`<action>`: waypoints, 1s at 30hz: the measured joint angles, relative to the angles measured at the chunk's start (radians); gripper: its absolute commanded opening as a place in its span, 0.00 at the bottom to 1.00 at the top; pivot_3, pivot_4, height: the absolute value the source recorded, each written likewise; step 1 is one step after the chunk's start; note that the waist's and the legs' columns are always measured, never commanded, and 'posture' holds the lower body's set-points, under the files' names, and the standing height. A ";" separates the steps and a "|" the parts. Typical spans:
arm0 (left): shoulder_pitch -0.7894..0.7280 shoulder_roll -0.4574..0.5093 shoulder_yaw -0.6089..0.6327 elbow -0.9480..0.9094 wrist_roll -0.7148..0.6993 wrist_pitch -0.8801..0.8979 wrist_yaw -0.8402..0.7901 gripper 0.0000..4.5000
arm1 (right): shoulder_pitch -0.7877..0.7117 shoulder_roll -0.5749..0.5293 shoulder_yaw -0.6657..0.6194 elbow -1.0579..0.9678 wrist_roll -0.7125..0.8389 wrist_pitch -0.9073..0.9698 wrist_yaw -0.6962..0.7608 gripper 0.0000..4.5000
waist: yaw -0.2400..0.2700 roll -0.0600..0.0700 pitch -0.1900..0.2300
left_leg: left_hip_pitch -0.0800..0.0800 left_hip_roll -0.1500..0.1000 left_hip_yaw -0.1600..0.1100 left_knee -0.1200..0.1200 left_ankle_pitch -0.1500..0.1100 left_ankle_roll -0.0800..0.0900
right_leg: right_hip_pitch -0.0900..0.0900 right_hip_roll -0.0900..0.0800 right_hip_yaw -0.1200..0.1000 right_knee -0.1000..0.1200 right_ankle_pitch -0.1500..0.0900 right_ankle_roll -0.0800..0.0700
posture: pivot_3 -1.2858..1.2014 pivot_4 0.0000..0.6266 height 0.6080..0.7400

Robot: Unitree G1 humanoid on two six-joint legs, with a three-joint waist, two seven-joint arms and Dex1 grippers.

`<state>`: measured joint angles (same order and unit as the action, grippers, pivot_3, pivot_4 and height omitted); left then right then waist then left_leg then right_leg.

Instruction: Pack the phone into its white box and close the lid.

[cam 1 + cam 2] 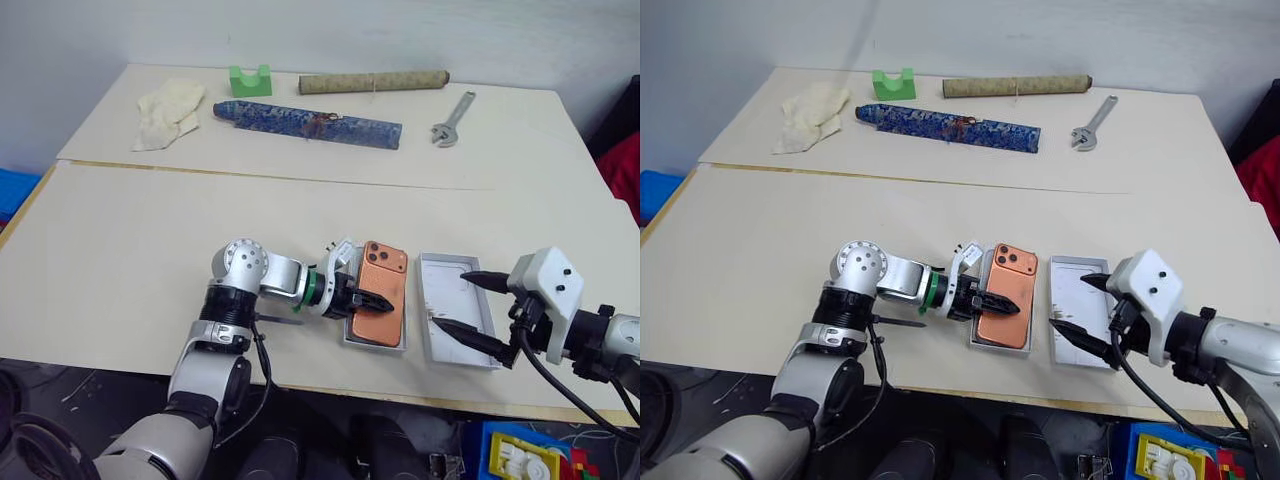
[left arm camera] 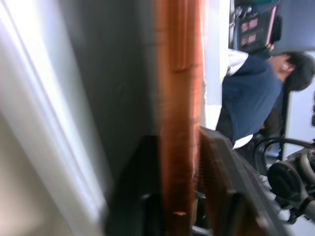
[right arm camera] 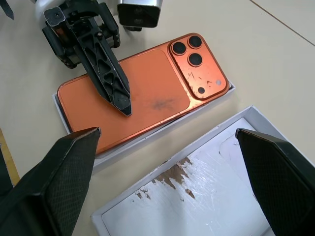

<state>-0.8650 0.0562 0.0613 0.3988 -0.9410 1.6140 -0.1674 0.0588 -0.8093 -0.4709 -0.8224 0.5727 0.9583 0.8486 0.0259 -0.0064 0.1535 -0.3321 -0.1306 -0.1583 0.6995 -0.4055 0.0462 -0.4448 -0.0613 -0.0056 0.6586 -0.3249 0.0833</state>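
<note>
The orange phone point(image 3: 147, 93) lies back up on the white box point(image 3: 147, 140), its camera cluster at the far end and overhanging the rim a little. My left gripper point(image 1: 372, 302) reaches in from the left and is opening around the phone's near half, one black finger point(image 3: 110, 81) lying across its back. In the left wrist view the phone's edge point(image 2: 179, 123) runs between the two fingers. The lid point(image 3: 211, 196) lies open side up just right of the box, pale inside with brown marks. My right gripper point(image 1: 447, 297) hovers open over the lid with nothing between its fingers.
At the table's far side lie a wrench point(image 1: 453, 120), a long blue wrapped bundle point(image 1: 305, 122), a cardboard tube point(image 1: 372, 82), a green block point(image 1: 250, 80) and a cloth point(image 1: 168, 115). A person point(image 2: 251, 98) shows in the left wrist view. The box and lid sit near the front edge.
</note>
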 measured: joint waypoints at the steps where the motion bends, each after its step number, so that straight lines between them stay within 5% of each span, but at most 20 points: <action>1: 0.009 0.006 -0.001 -0.024 -0.009 0.000 -0.004 0.56 | 0.000 -0.004 0.009 0.004 -0.001 -0.010 -0.004 1.00 | -0.001 0.000 0.000 | 0.001 0.000 0.000 0.000 0.000 0.000 | 0.000 0.000 0.000 0.000 0.000 0.000 | 0.52 0.24 1.00; 7: 0.038 0.087 -0.014 -0.115 -0.129 0.000 -0.022 0.98 | -0.009 -0.019 0.072 0.045 -0.001 -0.053 -0.016 1.00 | -0.001 -0.001 0.000 | 0.005 -0.001 0.003 -0.001 0.000 -0.001 | 0.000 0.000 0.001 -0.001 0.000 0.000 | 0.52 0.24 1.00; 18: 0.041 0.202 -0.121 -0.175 -0.280 0.001 -0.049 0.99 | -0.083 -0.041 0.175 0.122 -0.002 -0.113 -0.029 1.00 | 0.000 -0.001 0.000 | 0.009 -0.002 0.003 -0.002 -0.001 -0.001 | 0.000 0.001 0.004 0.000 0.000 0.000 | 0.52 0.24 1.00; 30: 0.043 0.488 -0.356 -0.440 -0.045 -0.175 -0.428 0.99 | -0.075 -0.044 0.191 0.122 0.002 -0.124 -0.049 1.00 | -0.002 -0.001 0.000 | 0.011 -0.003 0.003 -0.003 -0.001 -0.001 | 0.000 0.001 0.005 -0.002 0.000 0.000 | 0.52 0.24 1.00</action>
<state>-0.8219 0.5445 -0.2943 -0.0410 -0.9863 1.4395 -0.5953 -0.0165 -0.8532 -0.2797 -0.7003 0.5744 0.8346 0.7994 0.0243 -0.0071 0.1531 -0.3210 -0.1335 -0.1554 0.6965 -0.4067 0.0451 -0.4450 -0.0606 -0.0002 0.6568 -0.3249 0.0832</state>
